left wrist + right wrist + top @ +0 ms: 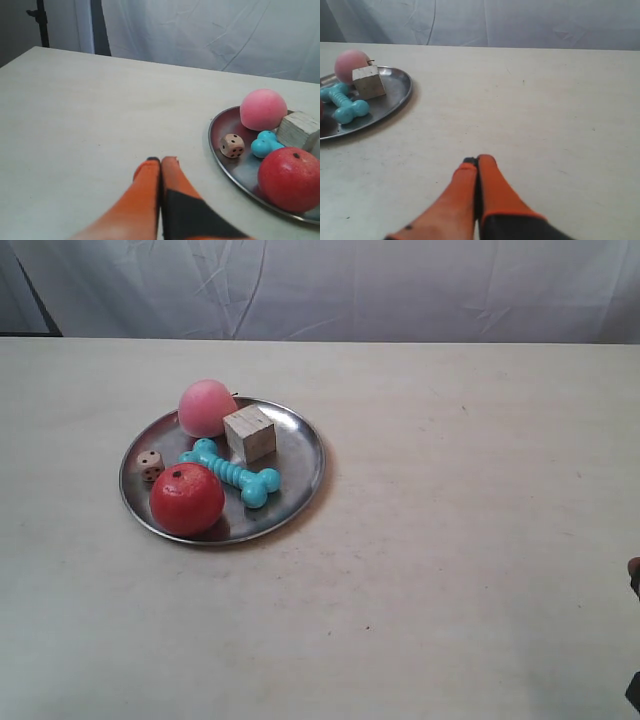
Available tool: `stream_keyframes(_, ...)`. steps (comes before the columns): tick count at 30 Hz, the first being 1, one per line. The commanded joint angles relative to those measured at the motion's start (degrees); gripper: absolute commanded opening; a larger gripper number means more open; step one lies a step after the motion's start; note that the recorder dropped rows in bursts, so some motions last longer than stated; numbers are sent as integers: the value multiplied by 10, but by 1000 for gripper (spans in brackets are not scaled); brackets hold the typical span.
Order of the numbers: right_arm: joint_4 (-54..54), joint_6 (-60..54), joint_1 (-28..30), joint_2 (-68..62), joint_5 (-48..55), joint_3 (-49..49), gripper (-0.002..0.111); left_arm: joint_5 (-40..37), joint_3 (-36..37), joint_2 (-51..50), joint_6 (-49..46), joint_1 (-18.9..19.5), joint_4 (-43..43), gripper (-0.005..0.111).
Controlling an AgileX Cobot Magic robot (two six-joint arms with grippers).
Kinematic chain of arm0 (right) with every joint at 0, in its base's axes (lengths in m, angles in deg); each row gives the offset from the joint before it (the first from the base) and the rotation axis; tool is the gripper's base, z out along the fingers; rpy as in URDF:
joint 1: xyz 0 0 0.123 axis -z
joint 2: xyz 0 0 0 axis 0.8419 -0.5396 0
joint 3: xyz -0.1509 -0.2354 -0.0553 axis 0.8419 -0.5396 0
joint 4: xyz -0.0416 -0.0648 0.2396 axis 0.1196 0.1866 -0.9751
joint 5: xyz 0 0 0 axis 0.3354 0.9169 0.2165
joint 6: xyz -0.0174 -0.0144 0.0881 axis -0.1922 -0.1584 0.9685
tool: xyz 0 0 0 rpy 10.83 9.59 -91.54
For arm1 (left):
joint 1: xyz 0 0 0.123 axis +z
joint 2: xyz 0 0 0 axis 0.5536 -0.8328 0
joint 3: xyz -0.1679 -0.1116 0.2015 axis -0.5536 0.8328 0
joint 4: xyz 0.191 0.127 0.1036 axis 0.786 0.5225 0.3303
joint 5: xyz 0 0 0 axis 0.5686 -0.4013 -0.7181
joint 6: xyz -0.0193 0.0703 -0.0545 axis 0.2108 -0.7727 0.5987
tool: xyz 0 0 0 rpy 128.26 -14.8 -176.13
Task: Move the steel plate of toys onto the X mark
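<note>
The steel plate (298,452) lies on the table at the exterior view's left. It holds a red apple-like ball (187,499), a pink peach (206,407), a pale wooden cube (250,433), a turquoise dog-bone (232,472) and a small die (150,464). My left gripper (161,160) is shut and empty, hovering over bare table beside the plate (233,169), near the die (232,145). My right gripper (477,160) is also shut and empty, well clear of the plate (396,89). I cannot make out the X mark in any view.
The pale table (450,540) stretches wide beyond the plate, with a white cloth backdrop (350,285) behind its far edge. A dark bit of the arm (634,570) pokes in at the exterior view's right edge.
</note>
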Motion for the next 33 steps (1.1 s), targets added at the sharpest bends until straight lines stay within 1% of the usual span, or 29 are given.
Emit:
stream_keyframes(1, 2, -2, 2, 4, -8, -1, 0, 5, 30, 35, 2, 5, -9, 0)
stream_keyframes(4, 3, -2, 2, 4, -9, -1, 0, -9, 31, 37, 0, 5, -8, 0)
stream_keyframes(12, 3, -2, 2, 4, -9, -1, 0, -11, 38, 48, 0, 3, -7, 0)
stream_keyframes(15, 3, -2, 2, 4, -9, -1, 0, 7, 46, 48, -2, 3, -6, 0)
stream_keyframes(20, 3, -2, 2, 4, -9, -1, 0, 76, 46, 48, -2, 3, -6, 0)
stream_keyframes(33, 2, -2, 2, 4, -9, -1, 0, 80, 46, 48, -2, 3, -6, 0)
